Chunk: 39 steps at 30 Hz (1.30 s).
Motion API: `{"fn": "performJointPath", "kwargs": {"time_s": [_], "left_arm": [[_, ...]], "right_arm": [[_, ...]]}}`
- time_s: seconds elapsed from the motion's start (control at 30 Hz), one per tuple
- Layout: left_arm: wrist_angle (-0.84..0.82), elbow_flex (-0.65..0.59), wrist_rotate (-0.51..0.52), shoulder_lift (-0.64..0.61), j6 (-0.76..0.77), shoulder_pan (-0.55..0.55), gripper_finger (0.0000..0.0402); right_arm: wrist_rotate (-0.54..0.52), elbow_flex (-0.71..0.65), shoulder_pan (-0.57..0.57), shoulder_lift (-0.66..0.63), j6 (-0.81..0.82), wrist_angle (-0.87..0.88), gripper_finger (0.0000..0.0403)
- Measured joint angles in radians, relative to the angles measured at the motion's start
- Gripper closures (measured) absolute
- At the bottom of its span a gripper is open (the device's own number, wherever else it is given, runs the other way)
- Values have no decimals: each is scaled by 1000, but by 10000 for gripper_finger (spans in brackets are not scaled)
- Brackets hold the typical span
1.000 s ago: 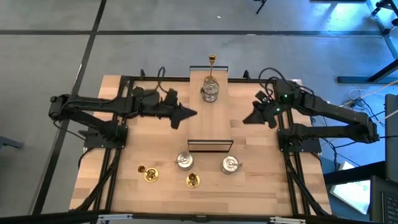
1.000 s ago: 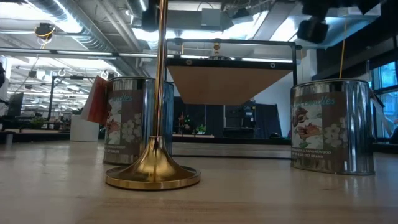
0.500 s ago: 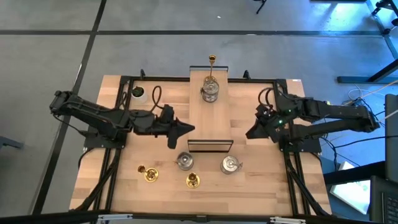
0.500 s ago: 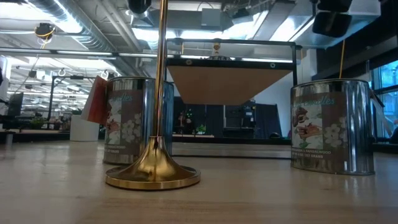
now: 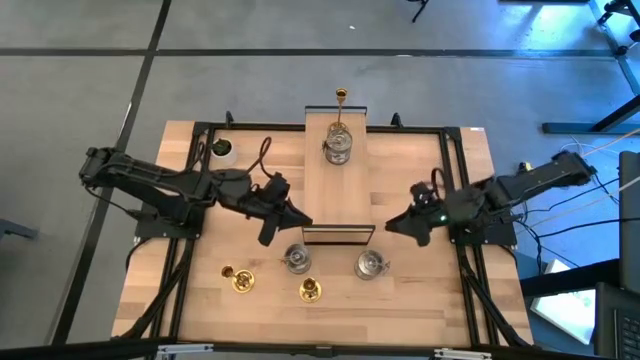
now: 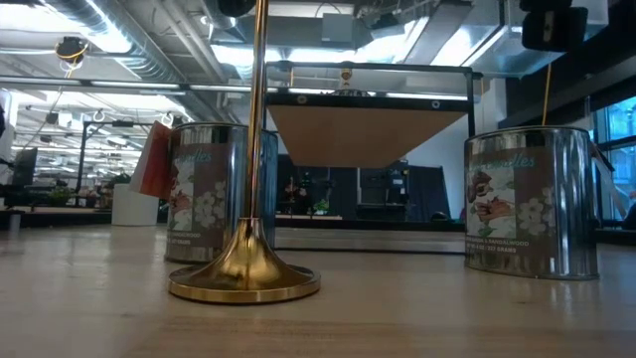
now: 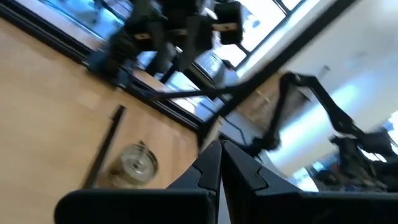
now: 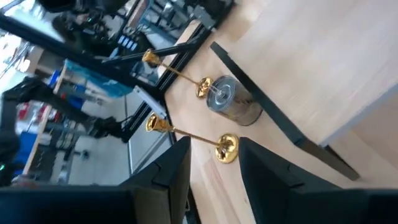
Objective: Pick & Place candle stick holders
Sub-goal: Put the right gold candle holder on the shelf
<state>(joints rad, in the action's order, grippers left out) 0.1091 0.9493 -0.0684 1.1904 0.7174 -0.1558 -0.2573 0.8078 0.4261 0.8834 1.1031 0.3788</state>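
Wooden table [image 5: 400, 300]: four holders remain at the near edge; two stand on the raised board [image 5: 318, 190]. Left gripper [image 5: 298, 216] fingers together, empty; right gripper [image 5: 391, 224] fingers apart, empty.

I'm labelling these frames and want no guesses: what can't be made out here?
- Low view: the brass holder is cut off by the top edge; its cup is unseen.
- Low view: both grippers are partly out of frame.
- Left wrist view: blur hides detail on the silver holder.
- High view: the object at the table's far left corner is too small to identify.
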Motion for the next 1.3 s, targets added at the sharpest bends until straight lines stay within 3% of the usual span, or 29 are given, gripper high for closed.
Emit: {"fn": "performJointPath", "kwargs": {"time_s": [0.17, 0.47, 0.73, 0.87, 1.1, 1.2, 1.3], "left_arm": [[-4, 0, -107, 0, -54, 9, 395], [-23, 0, -143, 0, -96, 9, 395], [-61, 0, -237, 0, -109, 9, 395], [-62, 0, -333, 0, -89, 9, 396], [-182, 0, -526, 0, -105, -13, 400], [-303, 0, -524, 0, -160, -22, 399], [-448, 0, -405, -17, -236, -24, 400]], "right_arm": [[-122, 0, 89, 120, 116, -39, 265], [-166, 0, 133, 323, 156, -360, 264], [-286, 0, 132, 372, -46, -773, 264], [-372, 0, 131, 375, -205, -972, 265], [-405, 0, 120, 375, -323, -1041, 265], [-405, 0, 118, 375, -323, -1011, 265], [-405, 0, 118, 375, -323, -1004, 265]]}}
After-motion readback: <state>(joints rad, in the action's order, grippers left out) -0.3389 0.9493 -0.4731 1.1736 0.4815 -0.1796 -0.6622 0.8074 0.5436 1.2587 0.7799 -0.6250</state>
